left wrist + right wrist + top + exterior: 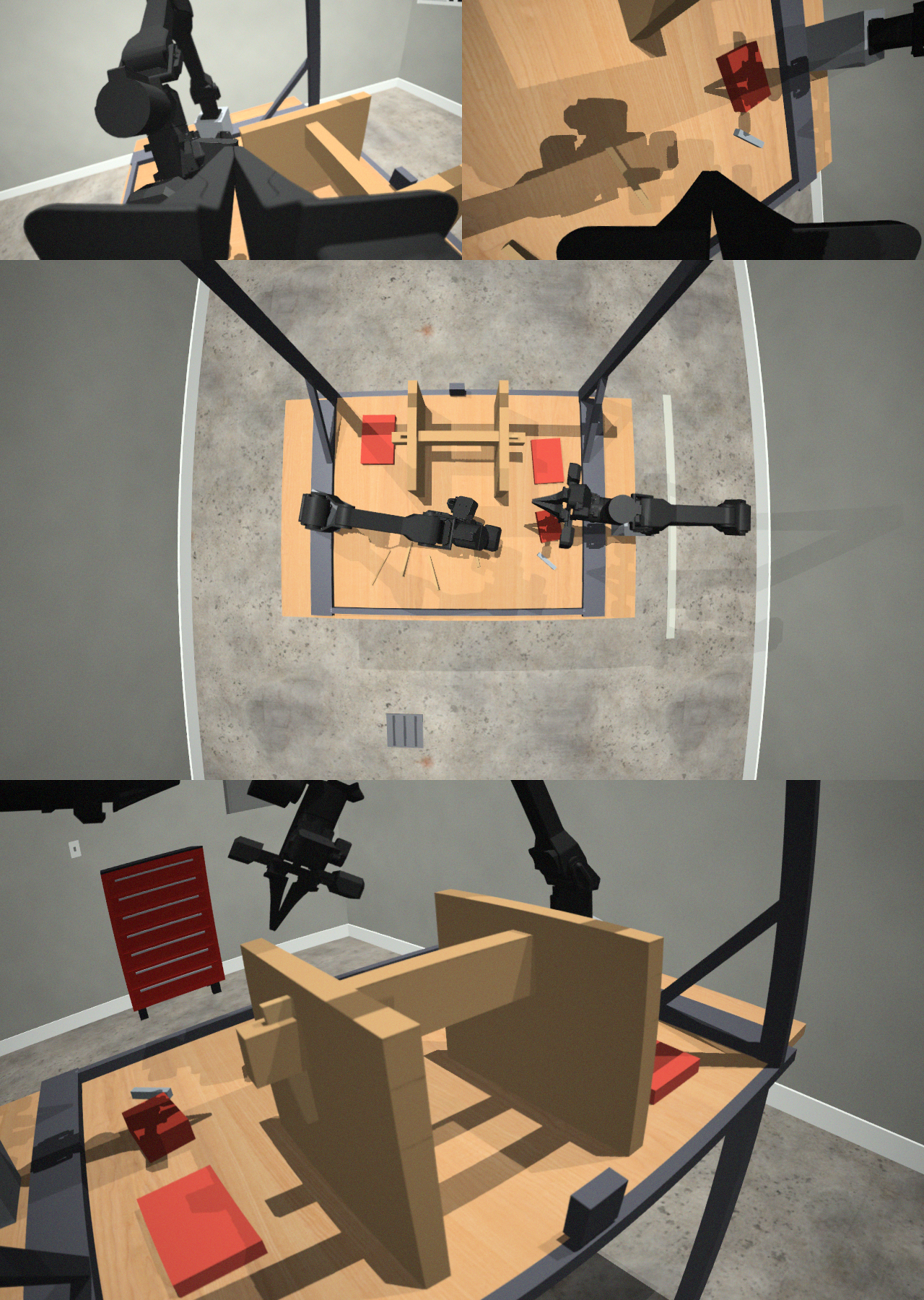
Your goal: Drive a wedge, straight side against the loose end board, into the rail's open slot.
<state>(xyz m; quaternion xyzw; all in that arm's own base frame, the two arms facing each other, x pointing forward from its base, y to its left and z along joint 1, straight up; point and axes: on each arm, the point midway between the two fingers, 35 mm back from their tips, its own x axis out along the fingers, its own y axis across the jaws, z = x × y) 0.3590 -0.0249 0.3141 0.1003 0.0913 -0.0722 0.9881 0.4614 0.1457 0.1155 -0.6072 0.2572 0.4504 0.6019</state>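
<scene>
The loose end board (412,408) (548,1006) (296,141) stands upright at the rail (458,436) (445,980); the rail's slot beyond it looks open. At the other end board (504,405) (362,1116), also upright, a wedge (279,1009) sits in the slot and its taper hangs below. Several thin pale strips (381,568) (617,159) lie on the table; I cannot tell if they are wedges. My left gripper (533,501) (233,154) is shut, empty, left of its arm. My right gripper (273,927) (709,178) is shut and empty above the table; its fingertips are hidden in the top view.
Red slabs (377,447) (547,464) lie outside both boards. A dark red block (548,523) (158,1129) (743,77) and a light blue bar (546,561) (748,138) lie near the left arm. The left wrist view shows the right arm (162,119) close beside the left gripper.
</scene>
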